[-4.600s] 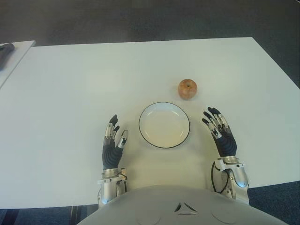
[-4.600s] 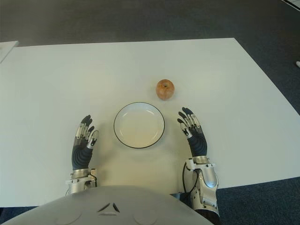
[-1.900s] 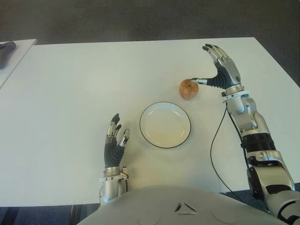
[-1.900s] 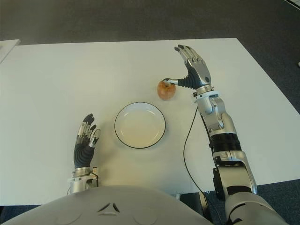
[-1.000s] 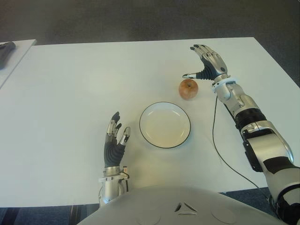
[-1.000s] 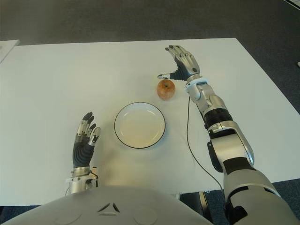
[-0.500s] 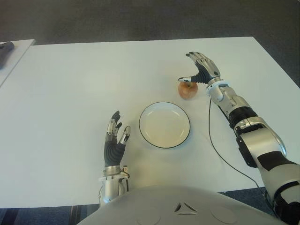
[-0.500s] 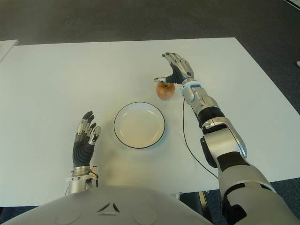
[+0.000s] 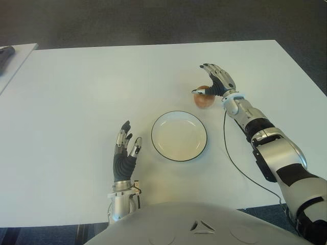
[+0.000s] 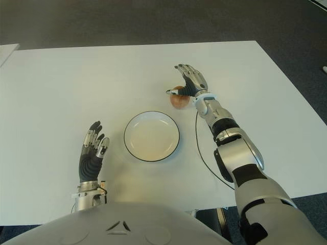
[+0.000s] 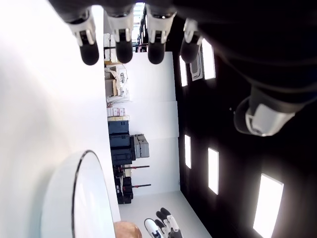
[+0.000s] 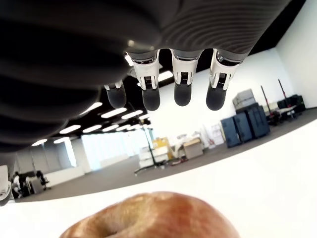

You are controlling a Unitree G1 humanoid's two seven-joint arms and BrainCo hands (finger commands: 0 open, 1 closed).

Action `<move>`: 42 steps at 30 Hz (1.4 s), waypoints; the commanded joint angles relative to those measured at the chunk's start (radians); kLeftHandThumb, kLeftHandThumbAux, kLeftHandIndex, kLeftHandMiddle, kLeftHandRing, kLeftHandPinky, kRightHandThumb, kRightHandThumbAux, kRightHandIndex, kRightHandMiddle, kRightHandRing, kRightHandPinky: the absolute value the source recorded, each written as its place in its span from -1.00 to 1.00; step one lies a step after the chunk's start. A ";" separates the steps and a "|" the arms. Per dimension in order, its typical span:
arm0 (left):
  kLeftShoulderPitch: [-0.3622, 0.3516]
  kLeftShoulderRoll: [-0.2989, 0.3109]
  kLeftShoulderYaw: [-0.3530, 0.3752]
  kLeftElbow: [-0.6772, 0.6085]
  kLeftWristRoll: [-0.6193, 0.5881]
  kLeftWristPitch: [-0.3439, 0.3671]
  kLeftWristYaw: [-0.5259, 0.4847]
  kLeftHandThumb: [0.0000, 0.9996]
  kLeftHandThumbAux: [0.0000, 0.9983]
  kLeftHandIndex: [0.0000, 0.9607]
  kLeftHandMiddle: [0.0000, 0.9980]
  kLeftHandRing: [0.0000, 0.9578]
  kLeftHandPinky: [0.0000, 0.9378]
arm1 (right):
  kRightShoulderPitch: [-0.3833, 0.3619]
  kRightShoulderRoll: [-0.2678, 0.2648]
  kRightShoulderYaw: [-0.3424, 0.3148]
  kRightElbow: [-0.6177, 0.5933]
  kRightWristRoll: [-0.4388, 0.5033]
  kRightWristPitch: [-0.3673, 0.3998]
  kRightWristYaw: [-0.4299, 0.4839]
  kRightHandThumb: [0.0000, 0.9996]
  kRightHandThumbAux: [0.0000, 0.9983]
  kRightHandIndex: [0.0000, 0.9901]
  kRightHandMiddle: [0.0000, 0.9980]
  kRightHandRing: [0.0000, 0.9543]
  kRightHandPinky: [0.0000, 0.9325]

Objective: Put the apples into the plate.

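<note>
Right hand point(image 9: 214, 81) over apple point(image 9: 204, 99), fingers spread, not clamped; apple on worktop point(image 9: 76, 92), upper right of plate point(image 9: 179, 136). Wrap fully before lifting. Left hand point(image 9: 124, 153) idle lower left, open.

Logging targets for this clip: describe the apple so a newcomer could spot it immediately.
On the white table, find the round white plate with a dark rim near the middle. Just beyond its far right edge sits the apple, under the open right hand. It is the only small reddish-brown round thing on the table.
</note>
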State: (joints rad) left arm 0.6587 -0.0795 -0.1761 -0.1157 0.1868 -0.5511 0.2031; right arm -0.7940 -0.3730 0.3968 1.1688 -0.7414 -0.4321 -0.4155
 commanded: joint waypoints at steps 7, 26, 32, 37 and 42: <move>0.028 -0.016 -0.005 -0.004 -0.007 0.006 0.009 -0.84 -0.09 -0.81 -0.90 -0.93 -0.91 | 0.038 0.043 0.027 0.063 0.018 0.018 -0.023 -0.19 -0.08 -1.00 -0.98 -1.00 -0.87; 0.026 -0.010 0.000 0.001 -0.008 -0.005 0.008 -0.83 -0.07 -0.80 -0.90 -0.93 -0.90 | 0.048 0.094 0.037 0.136 0.036 0.050 -0.028 -0.19 -0.04 -1.00 -0.93 -0.93 -0.81; 0.025 -0.015 0.001 0.001 -0.007 -0.007 0.013 -0.84 -0.08 -0.80 -0.90 -0.93 -0.91 | 0.062 0.093 0.038 0.143 0.043 0.052 -0.027 -0.20 -0.03 -1.00 -0.92 -0.94 -0.81; 0.023 -0.016 0.000 0.003 -0.015 -0.006 0.011 -0.83 -0.09 -0.79 -0.90 -0.93 -0.89 | 0.067 0.094 0.042 0.147 0.046 0.056 -0.031 -0.19 -0.04 -1.00 -0.91 -0.92 -0.79; 0.014 -0.013 0.001 0.010 -0.022 -0.010 0.007 -0.81 -0.11 -0.79 -0.89 -0.92 -0.89 | 0.071 0.097 0.045 0.151 0.049 0.064 -0.033 -0.19 -0.03 -1.00 -0.91 -0.92 -0.80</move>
State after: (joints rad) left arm 0.6649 -0.0781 -0.1751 -0.1159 0.1740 -0.5545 0.2032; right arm -0.7571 -0.2919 0.4325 1.2977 -0.7010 -0.3924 -0.4627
